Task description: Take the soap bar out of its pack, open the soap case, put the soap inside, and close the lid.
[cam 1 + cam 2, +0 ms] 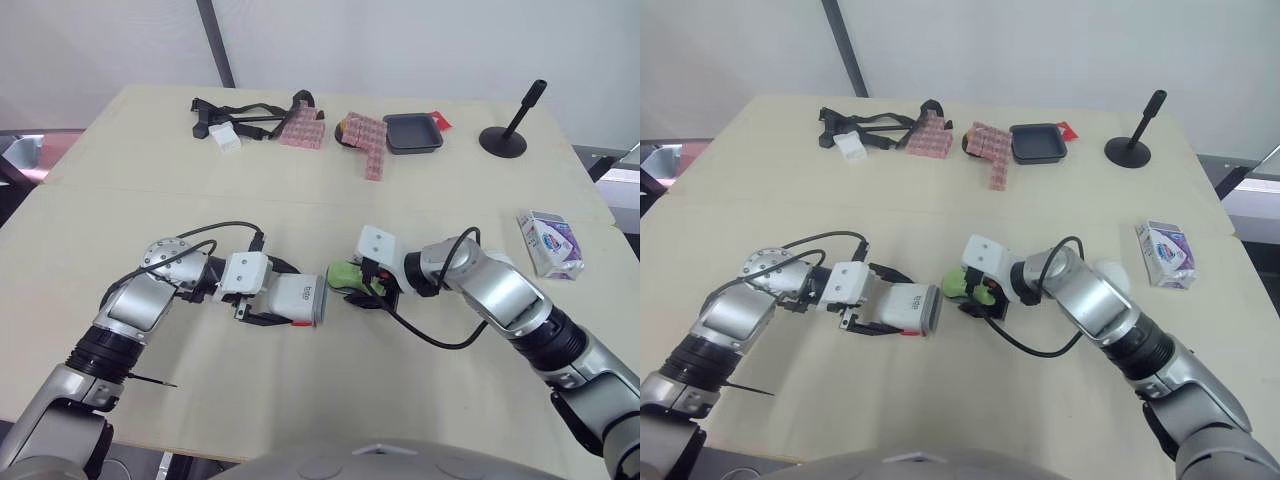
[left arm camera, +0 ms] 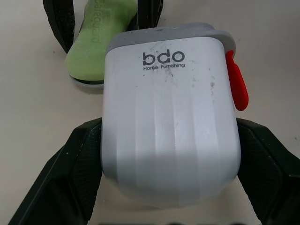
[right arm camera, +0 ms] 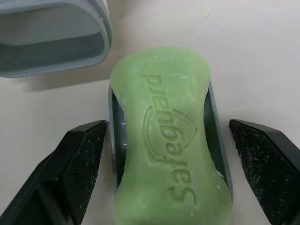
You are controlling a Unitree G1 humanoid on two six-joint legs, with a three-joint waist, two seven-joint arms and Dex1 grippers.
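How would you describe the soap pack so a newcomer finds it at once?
Start at the tan table and go to its right edge. There the soap pack, a small carton, lies alone. It is white and purple, unlike the pink packets and black tray along the far edge.

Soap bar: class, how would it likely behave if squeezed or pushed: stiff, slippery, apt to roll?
Probably stiff: the soap keeps crisp embossed lettering. Likely slippery on its smooth, rounded sides, so a grip may slide. Unlikely to roll: it lies flat in its shallow tray.
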